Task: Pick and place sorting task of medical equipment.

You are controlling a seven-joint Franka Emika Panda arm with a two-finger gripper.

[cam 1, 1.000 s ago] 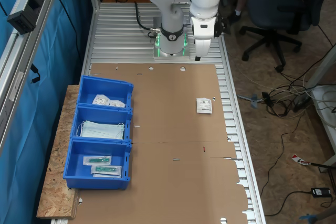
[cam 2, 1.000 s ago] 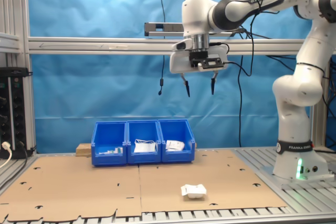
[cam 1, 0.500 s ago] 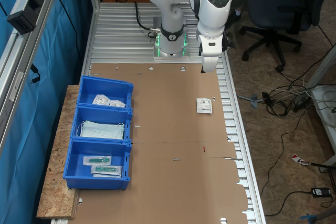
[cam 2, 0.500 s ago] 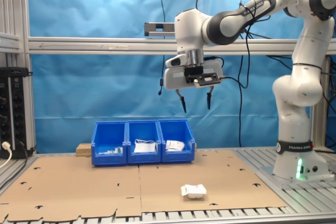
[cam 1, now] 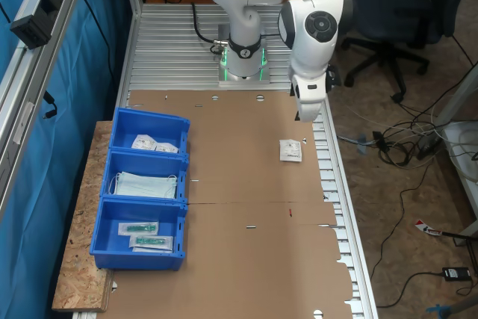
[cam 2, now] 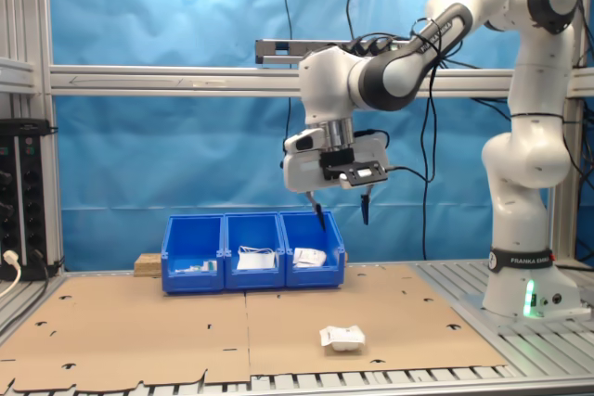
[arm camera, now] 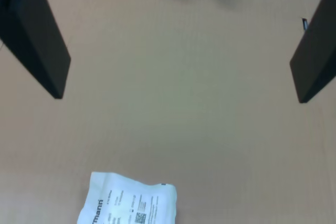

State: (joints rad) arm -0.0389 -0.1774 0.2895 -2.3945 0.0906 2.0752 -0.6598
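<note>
Gripper (cam 2: 340,216) hovering, fingers (arm camera: 39,40) spread, empty; needs centring over white packet (cam 1: 290,150) on worktop (cam 1: 246,259), then descending straight.

Robotics lab: aluminium-frame bench (cam 1: 224,42), blue curtain (cam 2: 186,164), office chairs (cam 1: 388,13)

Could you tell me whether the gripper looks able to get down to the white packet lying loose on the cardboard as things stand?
Probably yes. The gripper hangs open, well above the cardboard, and the white packet lies flat in the open with nothing beside or over it.
</note>
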